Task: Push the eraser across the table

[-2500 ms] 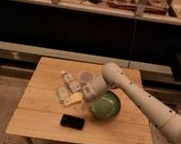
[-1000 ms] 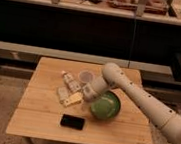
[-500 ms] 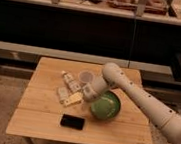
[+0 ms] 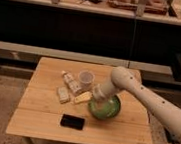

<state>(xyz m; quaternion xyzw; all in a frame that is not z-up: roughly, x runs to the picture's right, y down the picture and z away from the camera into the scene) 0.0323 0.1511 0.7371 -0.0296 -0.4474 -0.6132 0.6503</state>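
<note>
The eraser [image 4: 72, 121] is a flat black block lying near the front edge of the light wooden table [image 4: 36, 122], left of centre. My gripper [image 4: 93, 97] reaches down from the white arm at the right and hangs over the left rim of the green bowl [image 4: 105, 108]. It is behind and to the right of the eraser, about a hand's width away and not touching it.
A clear plastic cup [image 4: 86, 79] stands behind the gripper. A small bottle [image 4: 70, 82] and a whitish packet [image 4: 63, 94] lie left of the gripper. Dark shelving runs behind the table. Bare wood lies left of and in front of the eraser.
</note>
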